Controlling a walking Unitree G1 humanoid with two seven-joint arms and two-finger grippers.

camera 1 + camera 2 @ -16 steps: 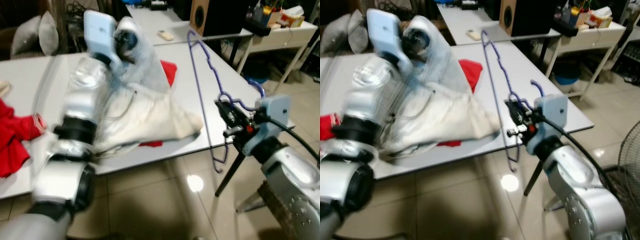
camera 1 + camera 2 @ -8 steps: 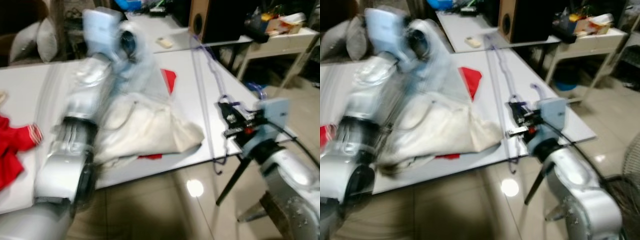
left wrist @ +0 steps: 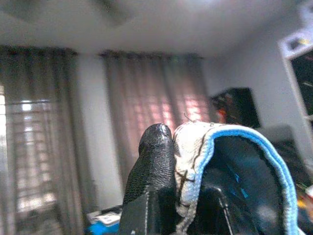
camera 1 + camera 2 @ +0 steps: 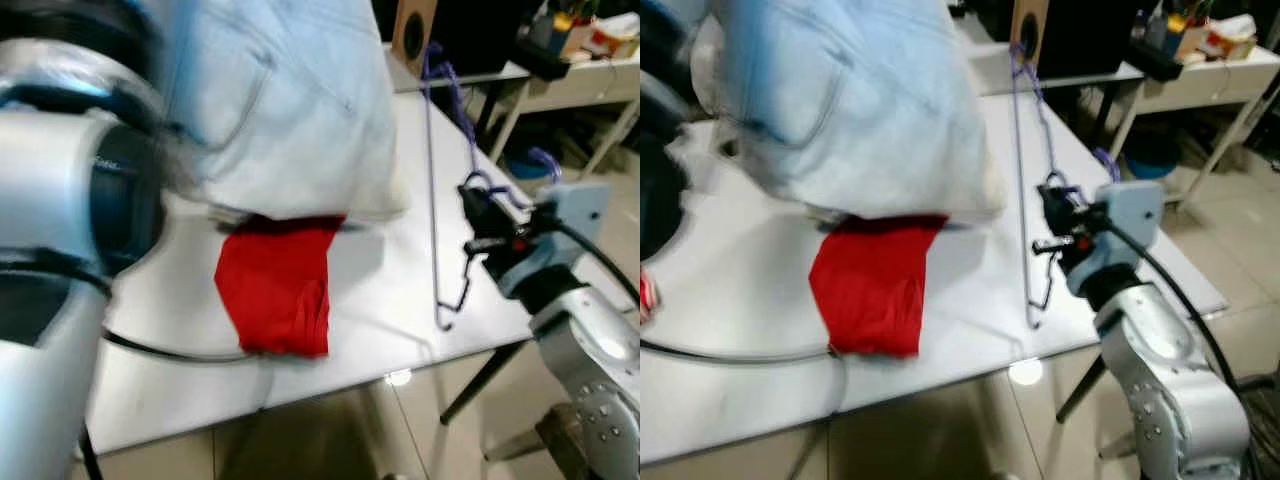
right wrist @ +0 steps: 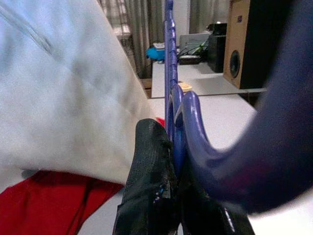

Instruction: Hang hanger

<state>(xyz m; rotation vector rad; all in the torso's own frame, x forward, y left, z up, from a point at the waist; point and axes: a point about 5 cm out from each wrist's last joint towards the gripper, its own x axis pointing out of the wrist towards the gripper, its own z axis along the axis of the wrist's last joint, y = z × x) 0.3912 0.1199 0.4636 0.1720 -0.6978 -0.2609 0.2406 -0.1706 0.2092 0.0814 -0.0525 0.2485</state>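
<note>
Purple hanger [image 4: 432, 190] stands upright at frame right, clamped in the right pincer [image 4: 478, 215]; the left pincer [image 3: 168, 161] grips pale cloth [image 4: 290, 110] high, likely for threading.

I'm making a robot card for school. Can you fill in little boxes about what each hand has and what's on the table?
left gripper: shut on pale garment, lifted above the table
right gripper: shut on purple hanger, held upright at the table's right edge
table: white, red cloth lying under the lifted garment
background: speaker
</note>
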